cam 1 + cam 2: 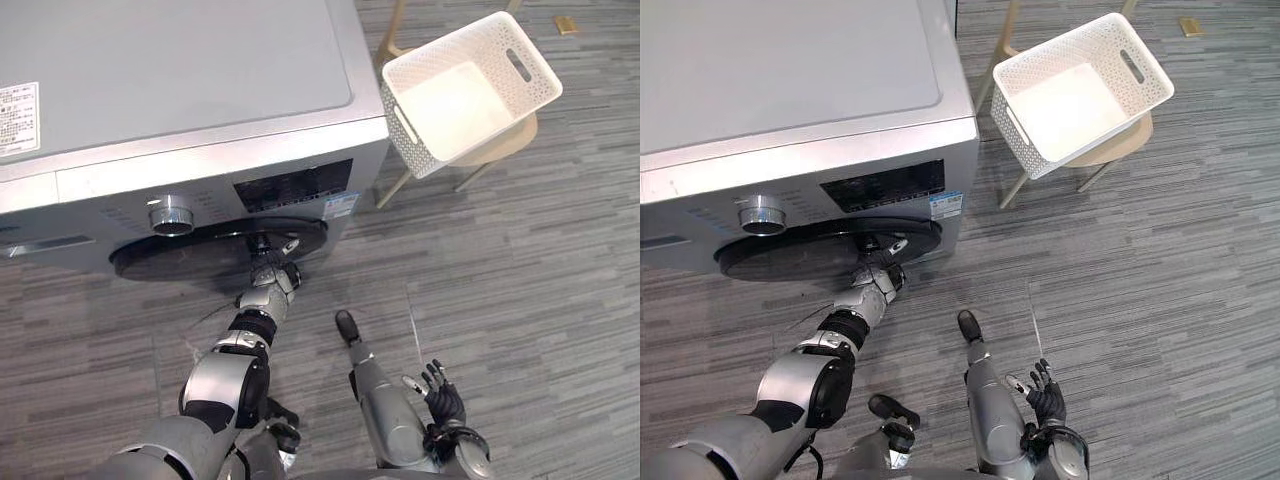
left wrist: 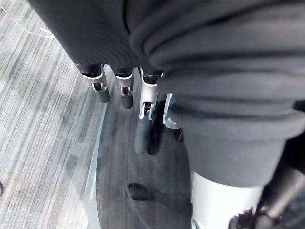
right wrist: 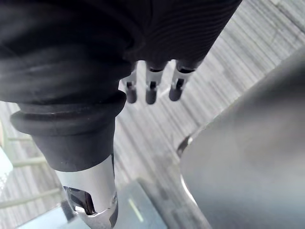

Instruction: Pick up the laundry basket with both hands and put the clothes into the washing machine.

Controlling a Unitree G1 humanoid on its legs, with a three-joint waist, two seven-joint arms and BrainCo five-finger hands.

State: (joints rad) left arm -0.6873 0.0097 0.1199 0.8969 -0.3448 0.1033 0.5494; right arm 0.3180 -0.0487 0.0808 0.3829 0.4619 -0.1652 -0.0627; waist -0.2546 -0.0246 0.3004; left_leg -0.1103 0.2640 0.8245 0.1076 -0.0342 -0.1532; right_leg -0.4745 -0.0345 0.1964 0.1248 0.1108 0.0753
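Labels: a white printed label (image 1: 18,118) on the top corner of the washing machine (image 1: 200,90), cut off by the edge, its print too small to read. A blue sticker (image 1: 343,207) beside the dark display panel (image 1: 293,187), unreadable.
Left hand (image 1: 275,265): released, fingers straight at the dark round door (image 1: 170,258); contact is hard to make out.
Right hand (image 1: 445,402): relaxed, grasping nothing, low over the floor (image 1: 540,300).
Laundry basket (image 1: 437,152): white, on a wooden stool (image 1: 512,143) that it mostly hides, well apart from both hands.

Location type: home-style laundry area. Indicators: front-loading washer (image 1: 180,90) with round dark door (image 1: 190,255) and control dial (image 1: 171,214); white perforated basket (image 1: 450,55) on a wooden stool (image 1: 508,140) just beside it; grey plank-pattern floor (image 1: 520,300).
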